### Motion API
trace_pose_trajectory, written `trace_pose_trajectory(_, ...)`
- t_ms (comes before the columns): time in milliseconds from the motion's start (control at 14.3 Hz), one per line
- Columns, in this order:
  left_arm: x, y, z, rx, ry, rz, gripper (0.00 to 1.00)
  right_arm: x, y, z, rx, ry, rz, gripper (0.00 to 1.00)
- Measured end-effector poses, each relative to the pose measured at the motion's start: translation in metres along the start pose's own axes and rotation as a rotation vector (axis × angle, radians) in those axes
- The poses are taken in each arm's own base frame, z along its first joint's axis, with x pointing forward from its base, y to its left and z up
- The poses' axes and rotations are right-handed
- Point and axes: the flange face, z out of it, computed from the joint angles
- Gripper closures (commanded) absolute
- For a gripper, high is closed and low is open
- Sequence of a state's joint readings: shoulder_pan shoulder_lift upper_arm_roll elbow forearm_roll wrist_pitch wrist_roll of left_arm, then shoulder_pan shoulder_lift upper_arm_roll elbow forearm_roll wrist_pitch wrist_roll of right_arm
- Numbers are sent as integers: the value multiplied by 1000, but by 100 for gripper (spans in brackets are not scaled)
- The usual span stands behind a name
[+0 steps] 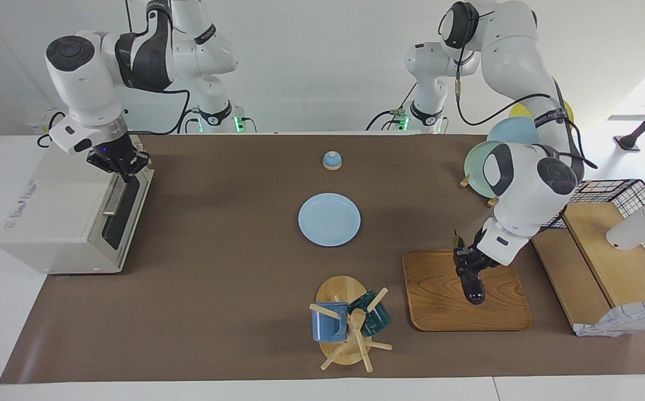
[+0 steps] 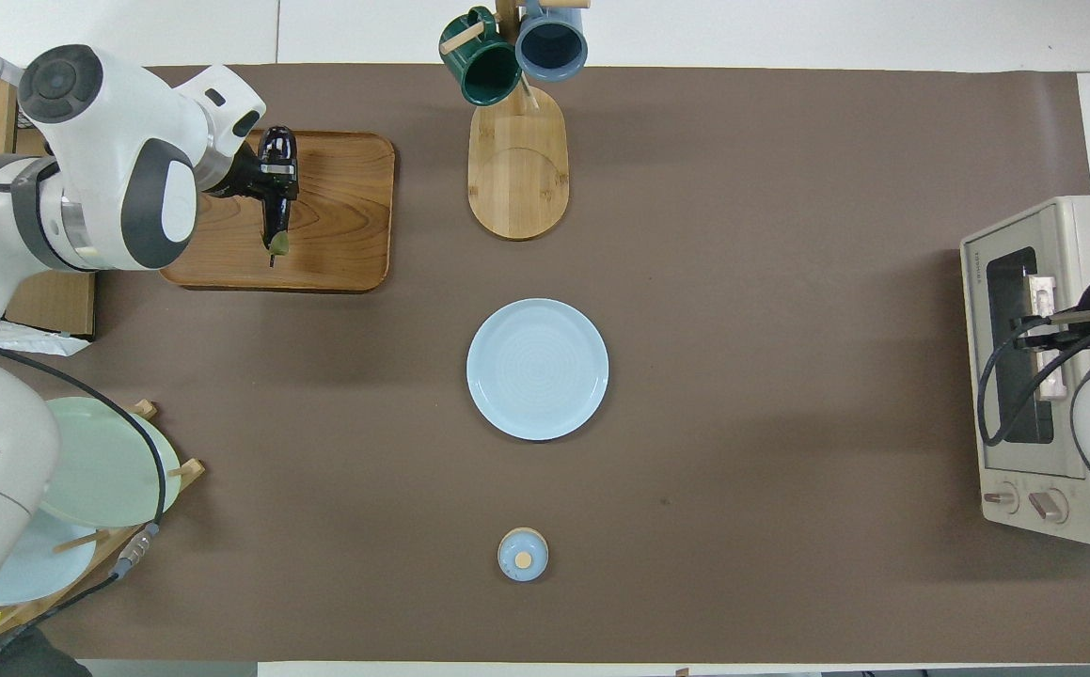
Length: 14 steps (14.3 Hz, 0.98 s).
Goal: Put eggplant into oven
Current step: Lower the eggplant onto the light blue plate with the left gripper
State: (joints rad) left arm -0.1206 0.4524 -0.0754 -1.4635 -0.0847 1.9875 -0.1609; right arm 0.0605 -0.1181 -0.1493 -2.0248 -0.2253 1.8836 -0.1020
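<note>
The eggplant (image 1: 471, 284), long and glossy dark purple with a green stem, is held in my left gripper (image 1: 466, 263) just over the wooden tray (image 1: 495, 312). The gripper is shut on its middle. In the overhead view the eggplant (image 2: 277, 209) is held above the tray (image 2: 338, 216), in line with its short side, stem toward the robots, with the left gripper (image 2: 269, 175) on it. The cream-white oven (image 1: 60, 217) stands at the right arm's end of the table. My right gripper (image 1: 124, 166) is at the handle of its dark glass door (image 1: 117, 220). The overhead view also shows the oven (image 2: 1052, 244) and the right gripper (image 2: 1035, 331).
A light blue plate (image 1: 329, 219) lies mid-table. A mug tree (image 1: 350, 328) with a blue and a green mug stands farther from the robots. A small blue lidded dish (image 1: 331, 160) sits nearer them. A plate rack (image 1: 481, 167) and a wood-and-wire rack (image 1: 617, 250) are at the left arm's end.
</note>
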Motion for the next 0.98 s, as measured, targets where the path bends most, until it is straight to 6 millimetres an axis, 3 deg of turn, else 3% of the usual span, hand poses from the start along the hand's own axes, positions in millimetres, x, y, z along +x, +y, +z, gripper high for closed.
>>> trace_pose_trajectory(209,-28,46,-35,-1,-23,-26,100,-2,12,5,-3,5,-40,100)
trace_pose_trajectory(348,-53,91,-36,-5,-45,-48,100,-4,18,7,-2,3,-73,100)
trace_pose_trajectory(627,-117,174,-3,11,-104,-47,100,-10,30,25,4,-10,-81,100)
trace_pose_trajectory(976,-204,211,58,-22,-57,-12,100,-12,30,36,7,-9,-80,100)
